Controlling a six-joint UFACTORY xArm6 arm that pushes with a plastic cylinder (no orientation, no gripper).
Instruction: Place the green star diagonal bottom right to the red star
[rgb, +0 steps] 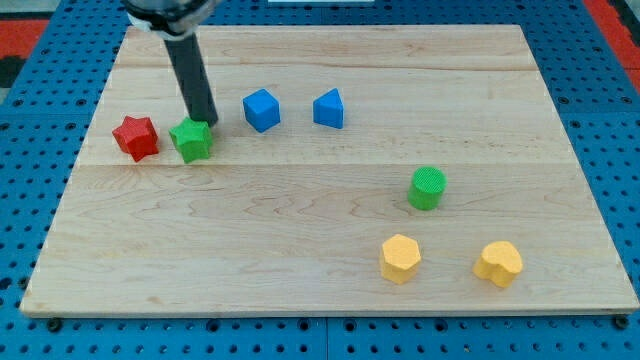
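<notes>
My tip (207, 122) sits at the lower end of a straight dark rod that comes down from the view's top left. There is no pincer on this arm, so nothing opens, closes or grips; the rod only pushes. The tip stands at the upper right edge of the green star (192, 140), touching it or just about touching it; I cannot tell which.

The green star lies on the left part of the wooden board (300, 270), just to the right of the red star (136, 137). The two stars sit close together, nearly level with each other, with a narrow gap between them. The green star is beside the red one, not below it.

Further toward the view's right, a little higher on the board, is a blue cube (261, 110), near the rod but apart from it. Next to that, again to the right, is a blue block (329, 108) with a wedge-like shape.

Well apart from this group, in the lower right part of the board, stands a green cylinder (427, 188). Below it, near the view's bottom, are two yellow blocks: a yellow hexagon-like block (400, 258) on the left and a yellow heart-like block (498, 263) on the right.

The board rests on a blue perforated surface (620, 180).
</notes>
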